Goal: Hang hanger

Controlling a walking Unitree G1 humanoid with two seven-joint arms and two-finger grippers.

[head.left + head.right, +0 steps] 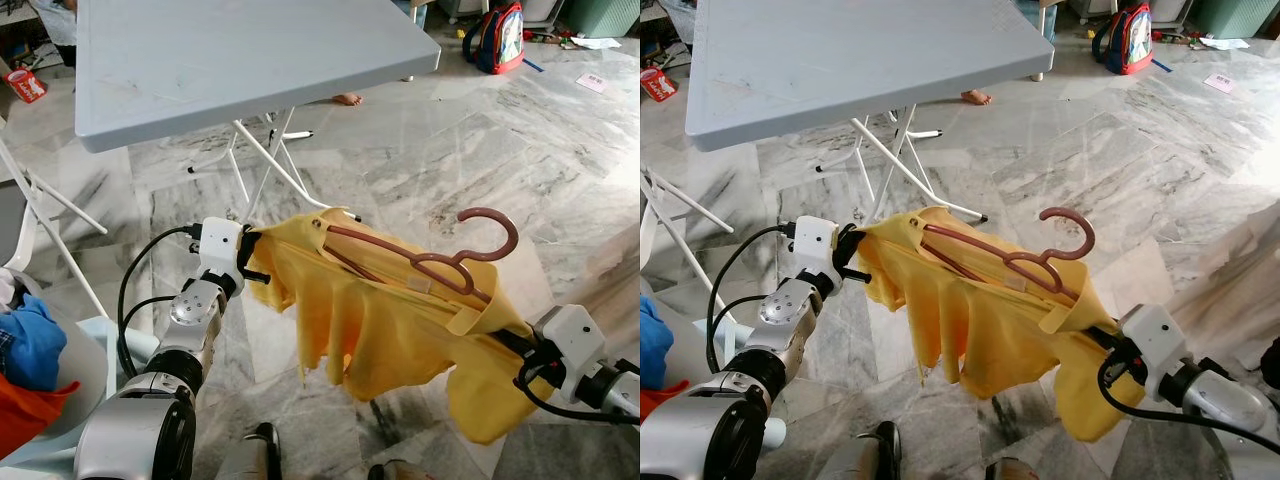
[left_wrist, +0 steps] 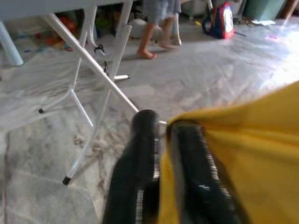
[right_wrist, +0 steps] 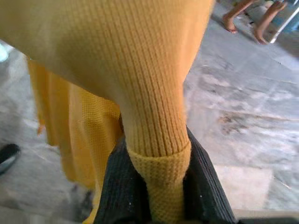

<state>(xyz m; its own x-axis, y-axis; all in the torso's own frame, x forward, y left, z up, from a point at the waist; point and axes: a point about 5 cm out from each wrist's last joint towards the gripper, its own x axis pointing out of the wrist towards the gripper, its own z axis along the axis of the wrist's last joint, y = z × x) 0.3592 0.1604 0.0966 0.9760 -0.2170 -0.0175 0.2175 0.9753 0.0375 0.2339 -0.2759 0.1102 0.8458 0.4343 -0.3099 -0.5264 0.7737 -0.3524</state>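
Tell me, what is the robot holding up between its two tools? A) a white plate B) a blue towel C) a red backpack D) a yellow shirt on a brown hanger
D: the left tool and the right tool each pinch an end of the yellow shirt, and the brown hanger sits in its neck with the hook sticking out.

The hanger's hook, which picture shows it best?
The left eye view: the brown hanger lies on the yellow top, its hook curling up free against the floor. The right eye view shows nearly the same. In the wrist views you just see black fingers pinching yellow cloth.
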